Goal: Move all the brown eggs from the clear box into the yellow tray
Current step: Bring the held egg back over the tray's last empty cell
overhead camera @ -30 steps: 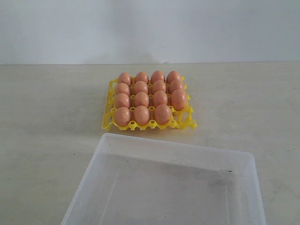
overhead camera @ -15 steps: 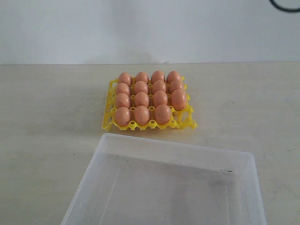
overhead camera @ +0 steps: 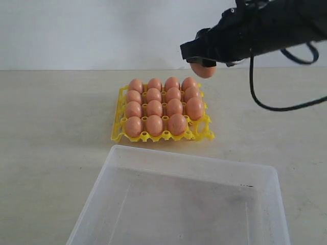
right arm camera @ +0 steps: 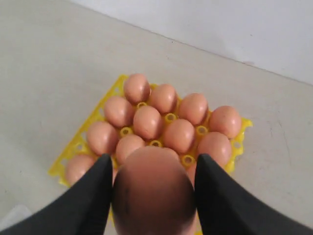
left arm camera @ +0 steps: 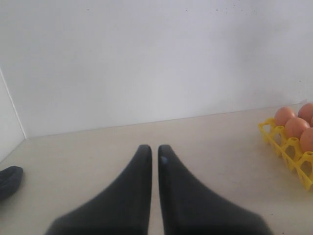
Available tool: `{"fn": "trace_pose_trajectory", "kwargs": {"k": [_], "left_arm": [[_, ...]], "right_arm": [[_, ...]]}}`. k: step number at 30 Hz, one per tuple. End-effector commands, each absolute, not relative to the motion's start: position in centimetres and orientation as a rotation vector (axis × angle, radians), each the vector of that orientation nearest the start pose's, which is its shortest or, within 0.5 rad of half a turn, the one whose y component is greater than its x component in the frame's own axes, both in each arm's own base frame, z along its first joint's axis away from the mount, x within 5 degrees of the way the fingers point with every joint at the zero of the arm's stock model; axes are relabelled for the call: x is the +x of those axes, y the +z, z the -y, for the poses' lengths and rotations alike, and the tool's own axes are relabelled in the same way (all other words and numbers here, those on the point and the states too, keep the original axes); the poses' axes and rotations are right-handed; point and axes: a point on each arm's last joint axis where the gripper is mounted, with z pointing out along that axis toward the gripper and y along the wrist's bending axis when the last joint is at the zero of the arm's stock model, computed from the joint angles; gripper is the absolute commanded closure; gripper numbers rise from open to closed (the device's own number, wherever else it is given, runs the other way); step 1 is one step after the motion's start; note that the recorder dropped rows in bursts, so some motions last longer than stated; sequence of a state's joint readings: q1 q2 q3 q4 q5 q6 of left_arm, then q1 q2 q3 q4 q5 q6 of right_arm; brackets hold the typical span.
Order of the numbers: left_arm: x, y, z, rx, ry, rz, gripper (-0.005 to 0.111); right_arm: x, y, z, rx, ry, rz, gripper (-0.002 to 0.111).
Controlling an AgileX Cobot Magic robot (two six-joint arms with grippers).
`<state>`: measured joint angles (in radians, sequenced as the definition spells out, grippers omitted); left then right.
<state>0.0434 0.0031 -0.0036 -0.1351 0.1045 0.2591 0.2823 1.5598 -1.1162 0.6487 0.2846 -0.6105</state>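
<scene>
Above the far right corner of the tray (overhead camera: 117,133), the right gripper (overhead camera: 203,65) hangs with an egg (overhead camera: 205,71) clamped between its jaws. Fifteen more eggs (overhead camera: 154,108) sit in the tray, and only its near right cup (overhead camera: 201,128) is bare. Nearer, just clear of the tray, lies the box (overhead camera: 190,158). The left gripper (left arm camera: 154,152) is high over the table (overhead camera: 51,127), apart from the tray, with its fingers pressed nearly together on nothing.

A plain white wall (overhead camera: 102,30) stands behind a wide, pale beige desk (overhead camera: 51,117). The desk top is flat and dull, with a few faint grey smudges on it. The light is soft and even, and the shadows are weak.
</scene>
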Motion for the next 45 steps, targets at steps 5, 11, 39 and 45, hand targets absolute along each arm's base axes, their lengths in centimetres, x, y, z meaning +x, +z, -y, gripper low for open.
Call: {"fn": "trace_pose_trajectory", "kwargs": {"k": [5, 11, 39, 45], "left_arm": [[5.6, 20.4, -0.1, 0.081, 0.115, -1.585, 0.103], [5.6, 20.4, -0.1, 0.08, 0.115, -1.582, 0.103], [5.6, 20.4, -0.1, 0.08, 0.116, -1.581, 0.103], [5.6, 20.4, -0.1, 0.08, 0.116, -1.581, 0.103]], "right_arm": [[29.4, 24.4, -10.3, -0.331, 0.186, -2.101, 0.108], [27.4, 21.8, -10.7, -0.676, 0.083, -2.126, 0.108], [28.2, 24.6, -6.0, -0.335, -0.497, -1.828, 0.108], [28.3, 25.5, -6.1, 0.404, 0.112, -1.689, 0.108]]}}
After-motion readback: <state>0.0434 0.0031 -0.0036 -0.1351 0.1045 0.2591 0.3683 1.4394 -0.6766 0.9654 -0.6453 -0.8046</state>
